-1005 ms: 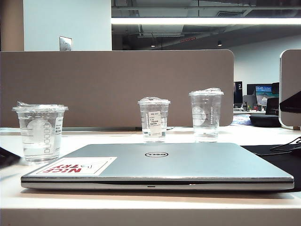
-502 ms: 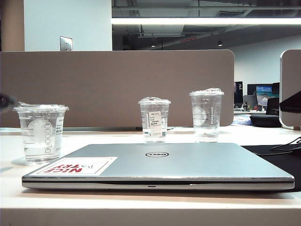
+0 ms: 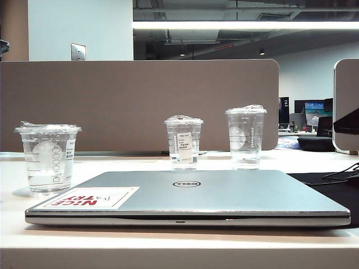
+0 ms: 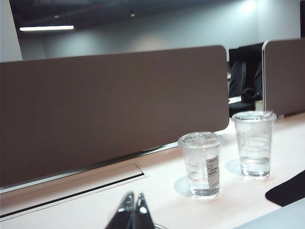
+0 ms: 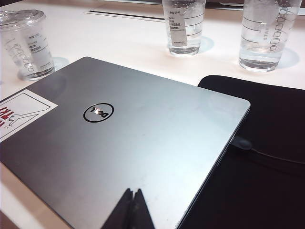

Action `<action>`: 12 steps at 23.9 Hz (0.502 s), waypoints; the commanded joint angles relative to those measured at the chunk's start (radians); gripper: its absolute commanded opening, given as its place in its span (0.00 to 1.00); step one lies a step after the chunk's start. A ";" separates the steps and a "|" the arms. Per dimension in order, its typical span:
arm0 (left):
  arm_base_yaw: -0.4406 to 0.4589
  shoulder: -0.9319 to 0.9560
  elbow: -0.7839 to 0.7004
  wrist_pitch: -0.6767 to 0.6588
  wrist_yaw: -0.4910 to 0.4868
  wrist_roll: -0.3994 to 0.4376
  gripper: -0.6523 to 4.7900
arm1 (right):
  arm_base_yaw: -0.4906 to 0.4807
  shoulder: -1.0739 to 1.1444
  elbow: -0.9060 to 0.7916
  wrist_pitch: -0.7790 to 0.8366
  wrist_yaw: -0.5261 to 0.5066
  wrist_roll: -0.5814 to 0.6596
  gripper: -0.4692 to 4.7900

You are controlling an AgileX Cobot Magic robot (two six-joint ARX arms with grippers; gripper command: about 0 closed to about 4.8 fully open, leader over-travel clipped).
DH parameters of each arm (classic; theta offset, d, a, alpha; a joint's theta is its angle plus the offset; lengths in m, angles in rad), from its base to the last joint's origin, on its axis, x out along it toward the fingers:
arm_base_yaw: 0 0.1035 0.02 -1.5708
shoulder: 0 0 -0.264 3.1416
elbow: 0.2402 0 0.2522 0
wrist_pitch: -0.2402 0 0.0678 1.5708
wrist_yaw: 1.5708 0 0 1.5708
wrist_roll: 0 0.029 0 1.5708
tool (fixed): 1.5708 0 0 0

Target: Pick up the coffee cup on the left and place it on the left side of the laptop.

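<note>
Nearest you, the closed Dell laptop (image 3: pixel 188 197) lies flat on the white desk (image 3: pixel 168 246), "NICE TRY" sticker (image 3: pixel 92 198) at its front-left corner. Just beside that corner, apart from the lid edge, the coffee cup (image 3: pixel 49 158) stands upright: long axis vertical, crinkled flat lid up, checkbox column twd the camera. It looks placed already, so the step in hand is prob. the retreat.

Left gripper (image 4: pixel 135 211): fingers pressed together, empty, high over the desk w/ the dome-lidded cup (image 4: pixel 202 164) and tall cup (image 4: pixel 254 143) beyond it. Take it away up and clear; don't swing low by the cup's rim, since a light lidded cup w/ water tips easily.

Right gripper (image 5: pixel 133 208): also closed on nothing, over the laptop's near edge; leave it parked. Farthest back, the grey partition (image 3: pixel 140 103).
</note>
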 commanded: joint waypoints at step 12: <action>0.000 -0.003 0.003 -0.061 0.005 -0.007 0.11 | 0.001 -0.002 -0.004 0.018 0.002 0.000 0.08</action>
